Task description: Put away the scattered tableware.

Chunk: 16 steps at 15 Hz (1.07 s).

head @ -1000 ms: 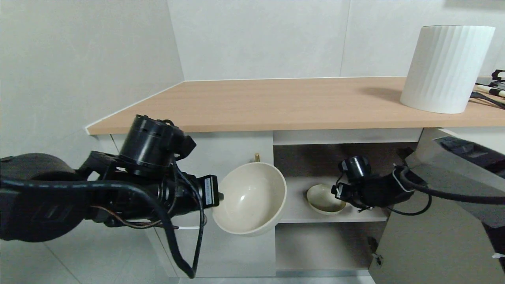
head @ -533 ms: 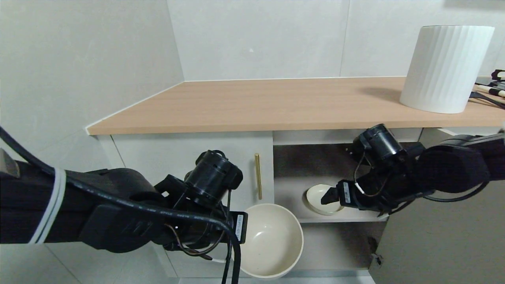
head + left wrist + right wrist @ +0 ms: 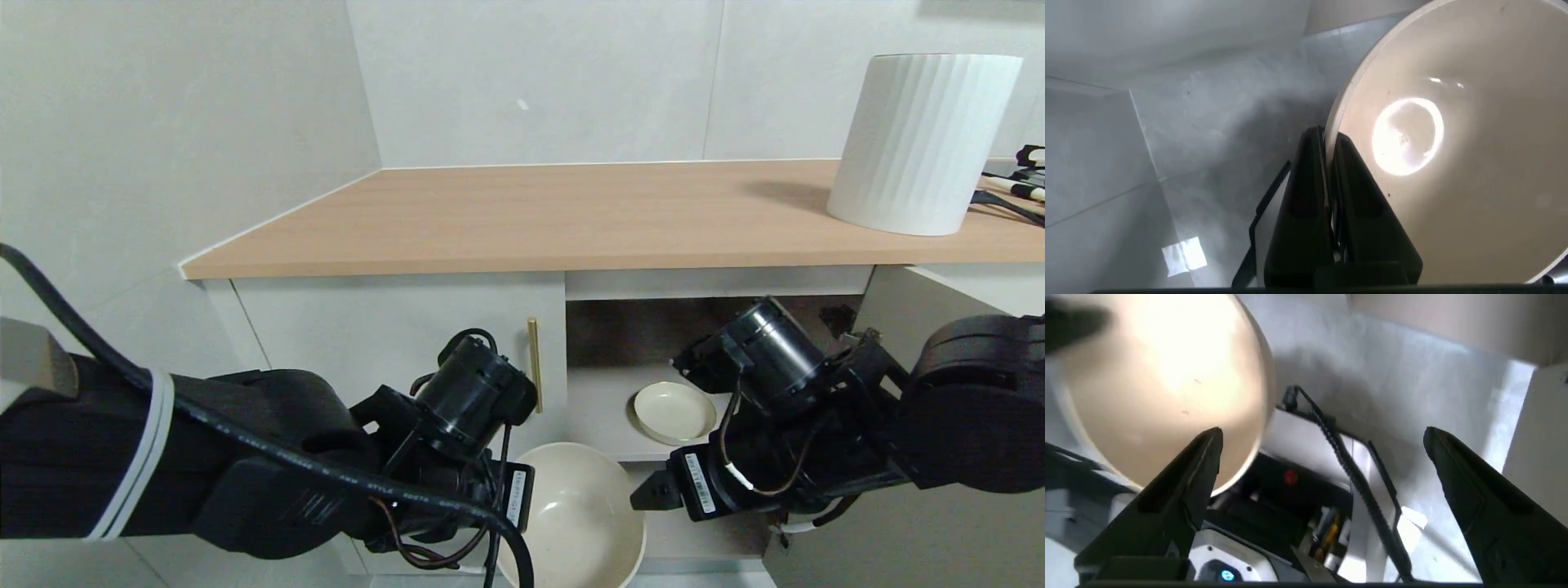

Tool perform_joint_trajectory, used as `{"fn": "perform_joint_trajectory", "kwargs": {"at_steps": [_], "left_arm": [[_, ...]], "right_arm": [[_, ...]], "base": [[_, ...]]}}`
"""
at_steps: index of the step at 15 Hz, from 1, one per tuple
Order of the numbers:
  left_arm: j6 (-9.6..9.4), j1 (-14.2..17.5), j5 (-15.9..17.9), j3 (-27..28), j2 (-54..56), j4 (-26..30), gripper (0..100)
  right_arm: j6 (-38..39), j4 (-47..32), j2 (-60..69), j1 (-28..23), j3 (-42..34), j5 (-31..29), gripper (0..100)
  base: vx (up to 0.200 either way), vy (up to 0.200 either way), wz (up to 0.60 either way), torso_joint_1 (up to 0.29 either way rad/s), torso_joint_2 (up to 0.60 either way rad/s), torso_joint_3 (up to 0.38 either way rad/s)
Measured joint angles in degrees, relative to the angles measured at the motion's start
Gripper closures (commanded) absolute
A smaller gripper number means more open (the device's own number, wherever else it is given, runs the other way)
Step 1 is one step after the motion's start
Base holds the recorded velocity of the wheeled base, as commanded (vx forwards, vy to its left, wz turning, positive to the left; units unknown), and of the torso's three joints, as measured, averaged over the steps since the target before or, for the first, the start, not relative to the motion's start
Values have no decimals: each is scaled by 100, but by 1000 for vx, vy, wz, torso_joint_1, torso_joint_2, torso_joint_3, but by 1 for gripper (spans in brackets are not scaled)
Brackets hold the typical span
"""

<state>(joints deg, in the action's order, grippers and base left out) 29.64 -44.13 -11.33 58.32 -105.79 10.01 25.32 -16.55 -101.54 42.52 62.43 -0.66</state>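
Note:
My left gripper (image 3: 510, 498) is shut on the rim of a large cream bowl (image 3: 571, 523), held low in front of the cabinet. In the left wrist view its fingers (image 3: 1327, 171) pinch the bowl's edge (image 3: 1454, 139). My right gripper (image 3: 645, 496) hangs just right of the bowl, open, with nothing between its fingers (image 3: 1184, 490). The cream bowl (image 3: 1167, 384) also shows close by in the right wrist view. A small cream dish (image 3: 673, 412) lies on the shelf (image 3: 596, 408) of the open cabinet, behind the right arm.
A wooden countertop (image 3: 571, 212) runs above the cabinet. On its right stand a white ribbed container (image 3: 922, 139) and some utensils (image 3: 1020, 188). The left cabinet door is closed, with a gold handle (image 3: 533, 351). The open right door (image 3: 865, 547) stands beside my right arm.
My left arm has lowered the bowl towards the floor and to the right. My right gripper has drawn back from the small dish on the shelf and moved up beside the bowl.

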Motion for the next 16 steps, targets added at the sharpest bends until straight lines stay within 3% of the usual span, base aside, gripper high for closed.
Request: {"fn": "perform_joint_trajectory", "kwargs": {"at_steps": [5,6,16], "left_arm": [[9,-149,-2,5,17,0,100],[6,-156,0,5,24,0,100],[15,-168,17,6,-52,-16,100]], "right_arm": [[60,277,-373,144,16,-21,0],[65,290,-430,149,17,-21,100],[73,315,-516,168,-6,4,100]], "base": [[0,0,0,0,0,0],[0,0,0,0,0,0],[0,0,0,0,0,0]]}}
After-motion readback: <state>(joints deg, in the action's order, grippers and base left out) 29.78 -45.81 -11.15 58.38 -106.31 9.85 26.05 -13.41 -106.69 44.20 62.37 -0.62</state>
